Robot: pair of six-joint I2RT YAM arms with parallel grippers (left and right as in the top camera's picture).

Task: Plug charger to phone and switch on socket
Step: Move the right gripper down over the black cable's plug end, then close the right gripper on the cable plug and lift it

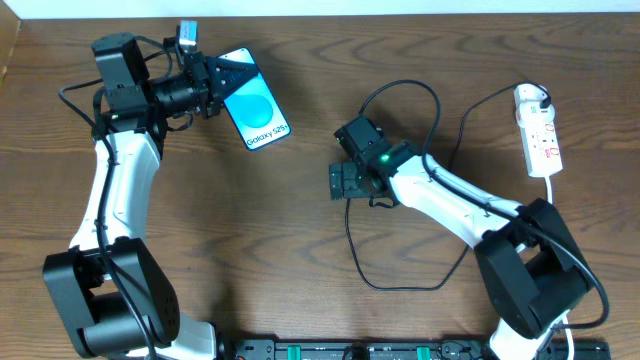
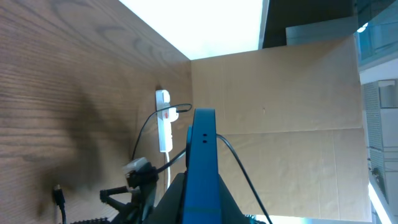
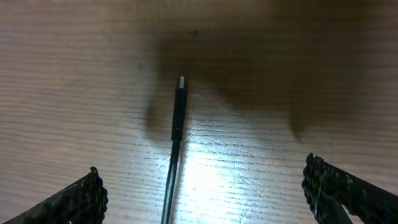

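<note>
My left gripper (image 1: 215,82) is shut on the phone (image 1: 256,110), gripping its top end and holding it tilted over the table at the back left. The bright blue screen reads "Galaxy S25+". In the left wrist view the phone (image 2: 202,155) shows edge-on between the fingers. The charger (image 1: 352,245) is a thin black cable lying looped on the table. Its plug tip (image 3: 179,106) lies flat on the wood. My right gripper (image 3: 202,173) is open and hovers right over the plug tip, a finger on each side, not touching; it also shows in the overhead view (image 1: 345,182). The white socket (image 1: 538,128) lies at the far right.
The socket also shows in the left wrist view (image 2: 163,121), with a black cable leaving it. A cardboard wall (image 2: 280,112) stands beyond the table's right edge. The right arm's white link (image 1: 450,195) stretches across the right half of the wooden table (image 1: 250,250).
</note>
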